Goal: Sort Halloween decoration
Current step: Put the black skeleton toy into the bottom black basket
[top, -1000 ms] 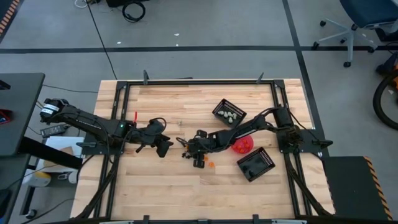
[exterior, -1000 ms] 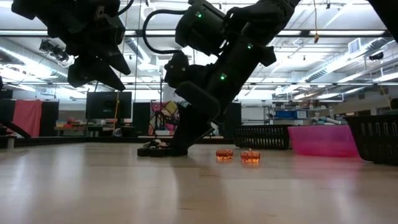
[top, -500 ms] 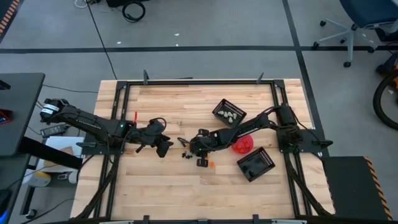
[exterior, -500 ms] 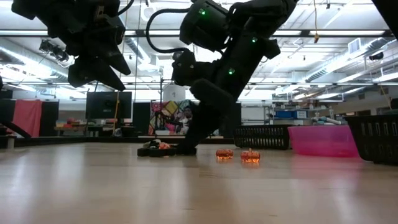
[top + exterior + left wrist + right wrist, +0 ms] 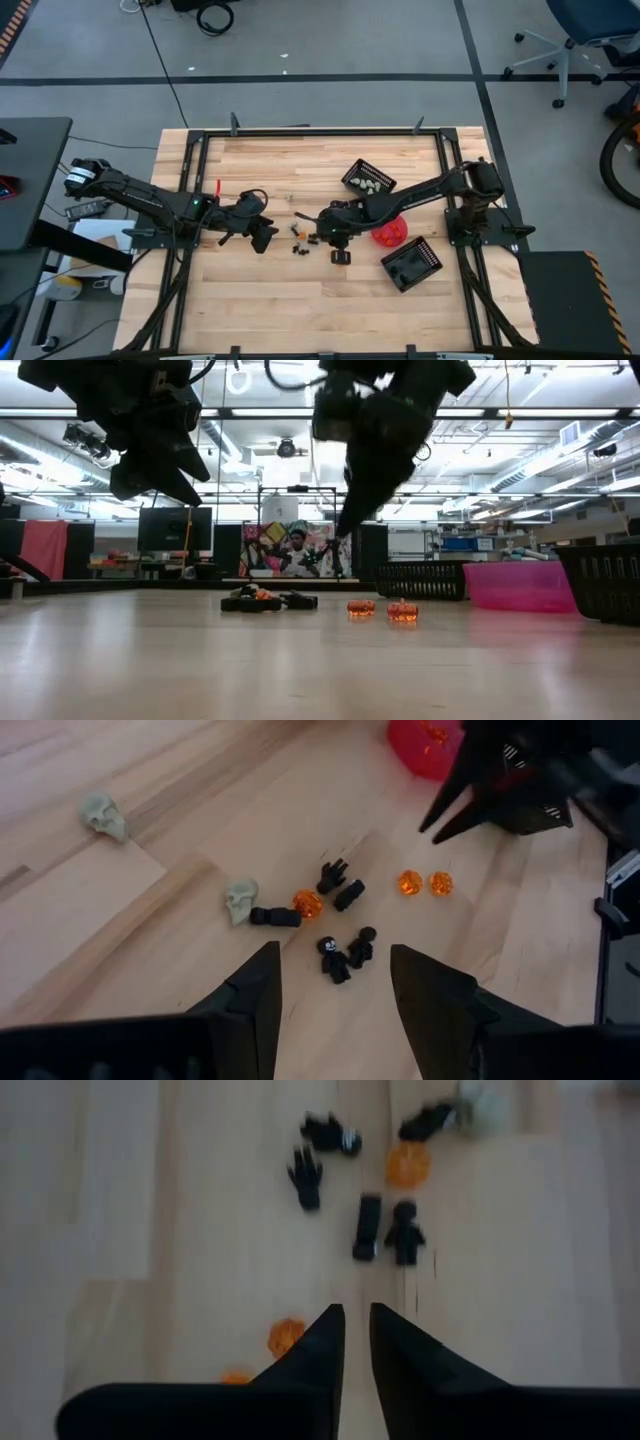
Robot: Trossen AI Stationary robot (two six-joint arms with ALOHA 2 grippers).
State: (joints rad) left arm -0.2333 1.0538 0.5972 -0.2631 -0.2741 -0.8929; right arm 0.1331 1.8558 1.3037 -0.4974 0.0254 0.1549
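Note:
The Halloween decoration lies loose on the wood at mid-table: black trinkets (image 5: 335, 875), orange ones (image 5: 409, 882) and pale skulls (image 5: 240, 900). My left gripper (image 5: 330, 952) hangs part open high above the table, left of the pile. My right gripper (image 5: 357, 1315) is lifted well off the table (image 5: 343, 532), right of the pile, its fingers drawn together to a thin slit. Nothing shows between them.
A pink bowl (image 5: 390, 232) sits right of the pile under the right arm. One black basket (image 5: 368, 180) with pale trinkets stands behind it, another (image 5: 411, 264) in front. Two orange trinkets (image 5: 403, 610) lie apart from the pile, toward the bowl.
My right gripper has risen from the pile, where its fingers stood on the table, and has gone up and toward the table's right edge. The trinkets lie uncovered where it stood.

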